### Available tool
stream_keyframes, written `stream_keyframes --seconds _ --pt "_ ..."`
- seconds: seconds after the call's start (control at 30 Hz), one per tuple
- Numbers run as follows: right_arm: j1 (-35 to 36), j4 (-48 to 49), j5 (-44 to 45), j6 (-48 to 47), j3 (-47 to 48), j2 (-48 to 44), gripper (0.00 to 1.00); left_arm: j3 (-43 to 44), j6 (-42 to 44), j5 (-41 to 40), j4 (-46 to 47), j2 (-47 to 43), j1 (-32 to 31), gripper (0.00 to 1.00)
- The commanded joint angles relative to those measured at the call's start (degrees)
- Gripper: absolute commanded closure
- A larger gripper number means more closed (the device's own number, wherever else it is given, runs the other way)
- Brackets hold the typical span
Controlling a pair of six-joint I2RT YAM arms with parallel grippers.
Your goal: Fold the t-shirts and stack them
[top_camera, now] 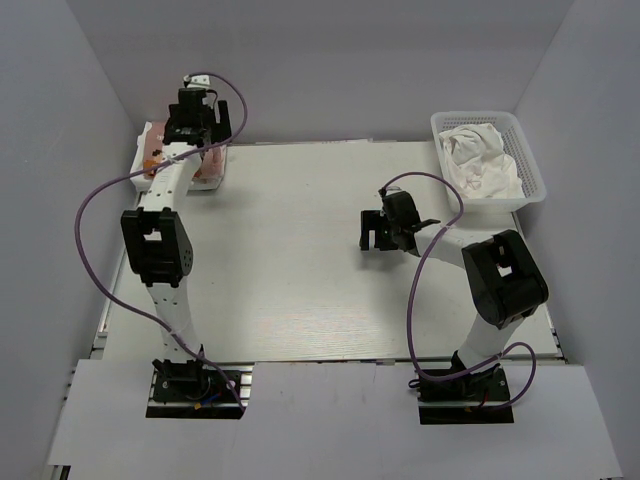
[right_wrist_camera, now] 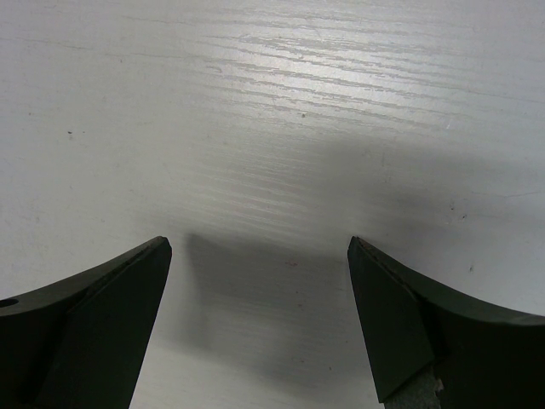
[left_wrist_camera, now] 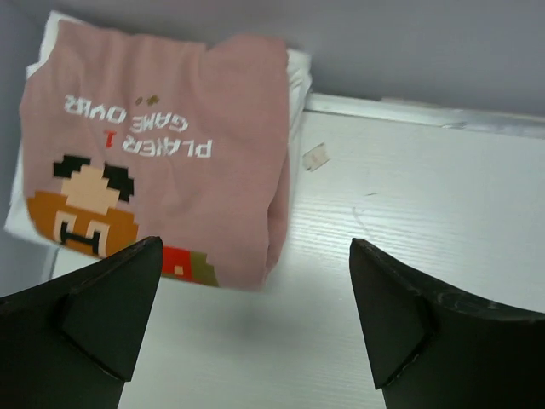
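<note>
A folded dusty-pink t-shirt [left_wrist_camera: 170,145] with a pixel-art character and white lettering lies in the table's far left corner. It rests on a folded white t-shirt [left_wrist_camera: 298,85] whose edges stick out beneath it. My left gripper [left_wrist_camera: 255,315] hangs open just in front of the pink shirt's near right corner, with nothing between its fingers. From above, the left gripper [top_camera: 200,135] covers part of the pink t-shirt [top_camera: 212,168]. Crumpled white t-shirts [top_camera: 480,155] fill a basket at the back right. My right gripper [top_camera: 380,235] is open and empty over bare table [right_wrist_camera: 272,128].
The white plastic basket [top_camera: 537,185] stands at the table's far right corner. A small label [left_wrist_camera: 317,158] lies on the table right of the folded stack. Grey walls close in the back and both sides. Purple cables loop off both arms.
</note>
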Motion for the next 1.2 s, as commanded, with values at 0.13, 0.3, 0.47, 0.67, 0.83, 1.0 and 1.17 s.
stream_keyframes --seconds 0.13,0.3,0.47,0.67,0.83,1.0,1.17 --pt "0.0 -5.9 -0.7 0.5 -0.2 3.4 0.1 -1.0 -5.7 24.3 3.0 3.4 6.4 0.0" --pt "0.0 -6.4 0.3 0.3 0.3 4.2 0.1 -1.6 -8.2 35.6 5.7 8.9 9.5 0.0" --pt "0.1 -7.5 0.6 0.5 1.6 6.7 0.1 -2.3 -9.3 43.6 8.7 13.1 11.5 0.0" --pt "0.0 -7.7 1.4 0.3 1.8 6.5 0.1 -3.6 -9.3 45.1 8.1 13.1 12.5 0.0" --pt "0.2 -8.1 1.2 0.4 2.1 6.3 0.1 -5.9 -9.3 46.8 10.6 6.2 12.5 0.0" --pt "0.2 -8.1 1.2 0.4 1.8 5.5 0.1 -6.9 -9.3 48.6 13.3 3.2 12.5 0.0" --pt "0.2 -8.1 0.2 0.0 2.7 5.7 0.1 -5.0 -10.4 52.5 13.9 4.7 12.5 0.0"
